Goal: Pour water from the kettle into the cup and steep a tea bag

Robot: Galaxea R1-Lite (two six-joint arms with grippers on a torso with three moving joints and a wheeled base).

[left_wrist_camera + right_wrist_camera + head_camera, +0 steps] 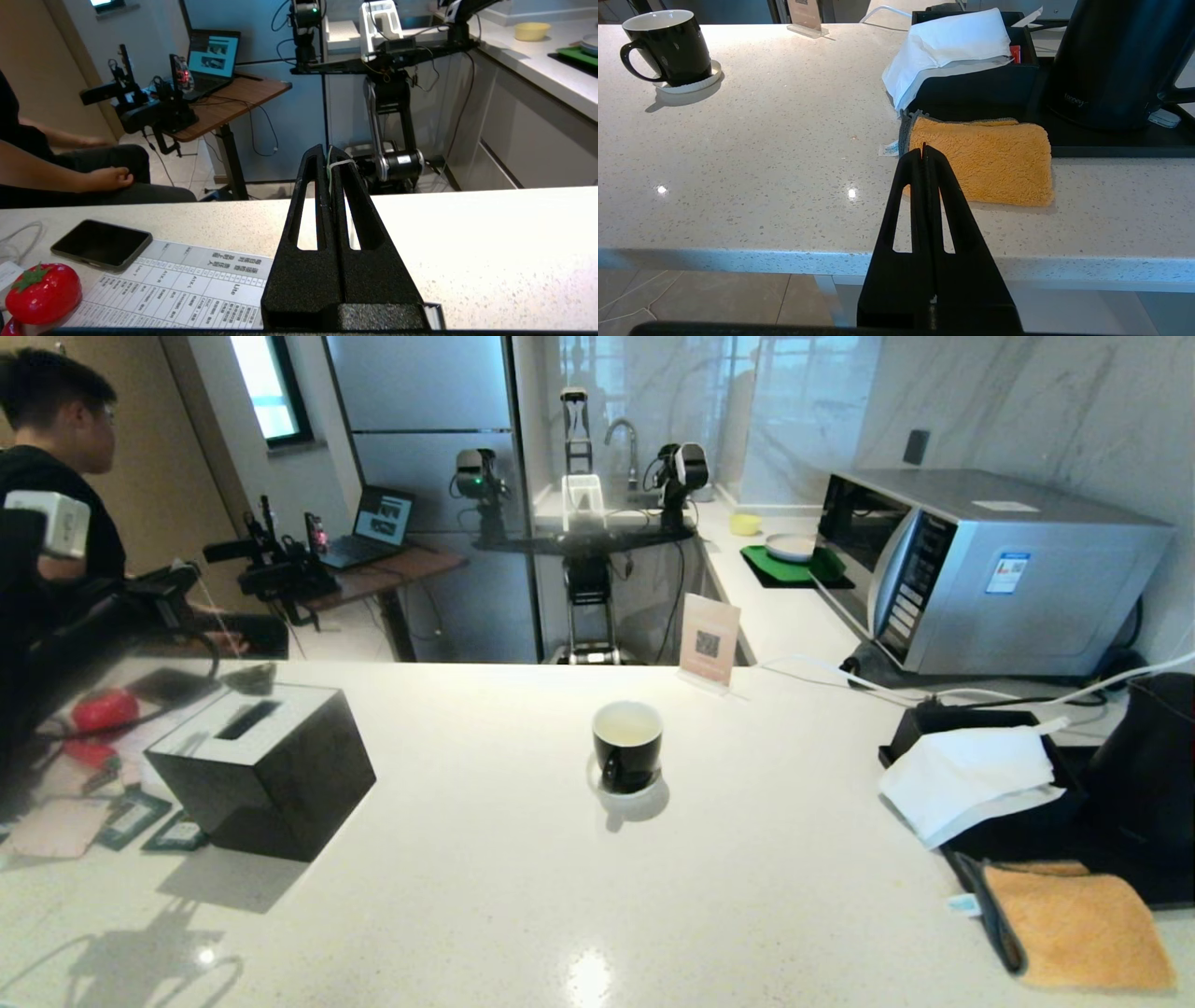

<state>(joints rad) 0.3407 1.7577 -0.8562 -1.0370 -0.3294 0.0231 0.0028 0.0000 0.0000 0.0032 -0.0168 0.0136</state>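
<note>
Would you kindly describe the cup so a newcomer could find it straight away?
Start at the white speckled counter; near its middle, in front of the small upright sign, stands the cup on a round white saucer. It is the only glossy black mug with a white inside, unlike the black cube box to its left.

The bench (523, 896) is a pale speckled stone top filling the lower half of the head view. Near its centre a white saucer (644, 795) lies on it, carrying the cup (627, 745). At left stands a black tissue box (266, 767); beside it, at the far left edge, lie dark green sachets (149, 821), a printed sheet (182, 284), a phone (100, 244) and a red tomato toy (43, 291). A small card stand (709, 642) sits at the back edge, centre. At right a black tray (1046, 821) rests on the top, with an orange cloth (1074, 924) at lower right, overlapping the tray's near edge.
</note>
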